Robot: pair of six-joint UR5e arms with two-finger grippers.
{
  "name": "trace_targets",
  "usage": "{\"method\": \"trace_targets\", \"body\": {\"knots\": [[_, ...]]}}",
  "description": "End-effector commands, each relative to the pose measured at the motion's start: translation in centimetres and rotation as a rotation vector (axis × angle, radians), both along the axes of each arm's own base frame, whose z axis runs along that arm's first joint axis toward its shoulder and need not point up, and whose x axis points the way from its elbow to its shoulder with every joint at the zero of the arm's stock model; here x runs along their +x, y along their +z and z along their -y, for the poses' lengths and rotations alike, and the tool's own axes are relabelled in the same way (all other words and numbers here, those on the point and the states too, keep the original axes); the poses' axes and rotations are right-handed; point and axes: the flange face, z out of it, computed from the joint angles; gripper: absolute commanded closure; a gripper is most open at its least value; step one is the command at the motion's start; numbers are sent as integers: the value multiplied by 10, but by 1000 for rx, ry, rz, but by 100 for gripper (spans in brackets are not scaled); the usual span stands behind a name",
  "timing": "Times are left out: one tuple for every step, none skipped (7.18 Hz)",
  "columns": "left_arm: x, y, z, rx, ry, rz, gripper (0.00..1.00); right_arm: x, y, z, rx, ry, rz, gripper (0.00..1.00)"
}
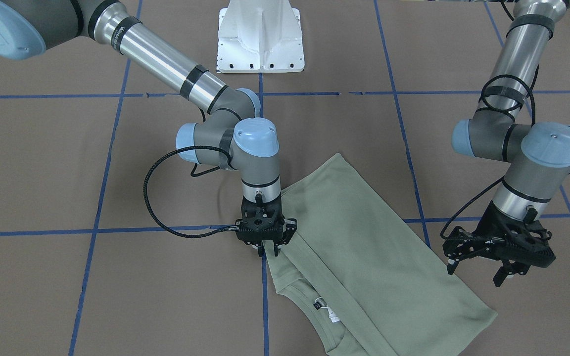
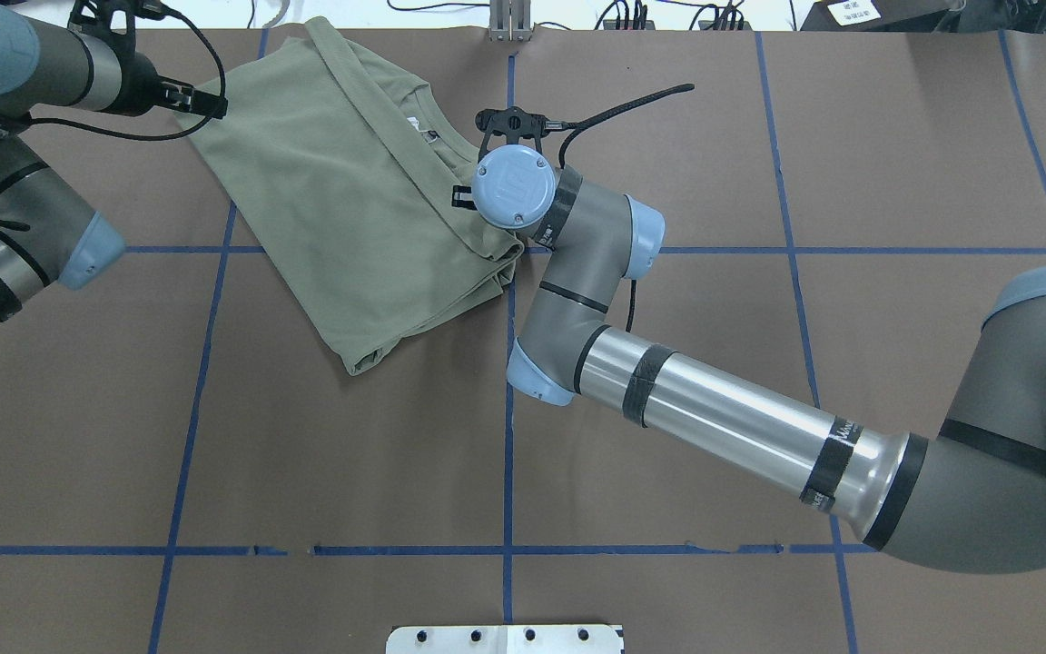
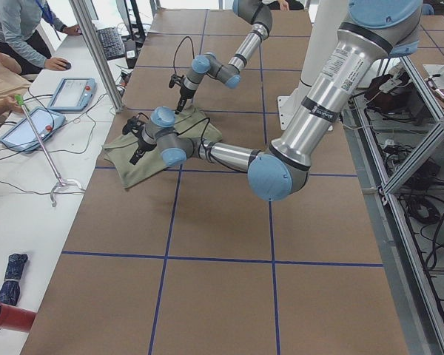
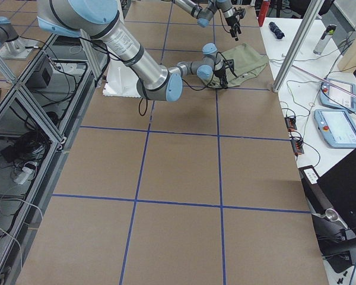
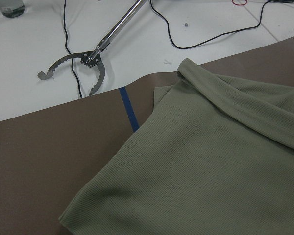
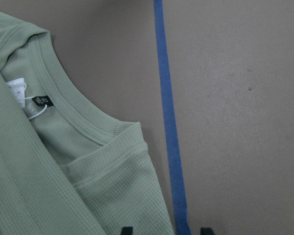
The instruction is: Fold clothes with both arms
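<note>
The clothes are one sage-green shirt (image 1: 364,247), folded lengthwise and lying at an angle near the table's far edge (image 2: 350,200). Its round neck and white neck tag (image 1: 327,309) face up. My right gripper (image 1: 268,253) slants down at the shoulder edge beside the collar. In the right wrist view its fingertips (image 6: 127,230) stand apart, with the shirt's (image 6: 39,186) edge and blue tape between them, so it is open. My left gripper (image 1: 475,276) hangs open just off the shirt's opposite long edge, holding nothing. The left wrist view shows the shirt (image 5: 225,171) but no fingers.
Blue tape lines (image 1: 265,306) grid the brown table. The white pedestal base (image 1: 260,37) stands at the robot's side. Beyond the far edge, a white side table holds a metal reacher tool (image 5: 88,58) and tablets (image 3: 70,92). A person (image 3: 22,29) sits there.
</note>
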Motion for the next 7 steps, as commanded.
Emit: {"method": "trace_targets", "body": {"knots": [[0,1,0,-3,-1,1,0,-2,-1,-2,1,-1,-1,100],[0,5,-2,-7,0,3,0,-1,-4,-3,3,-1,3,100],[0,7,-4,-9,4,5,0,3,-11,-8,9,0,23,100],[2,7,-4,-8,5,4,0,10,-16,-27,25,-9,61,100],[3,7,-5,-10,6,4,0,18,0,-54,33,-30,76,100],[3,7,-5,-10,6,4,0,25,-1,-62,32,-34,73,100],[4,7,-5,-8,8,3,0,31,1,-78,34,-28,71,100]]}}
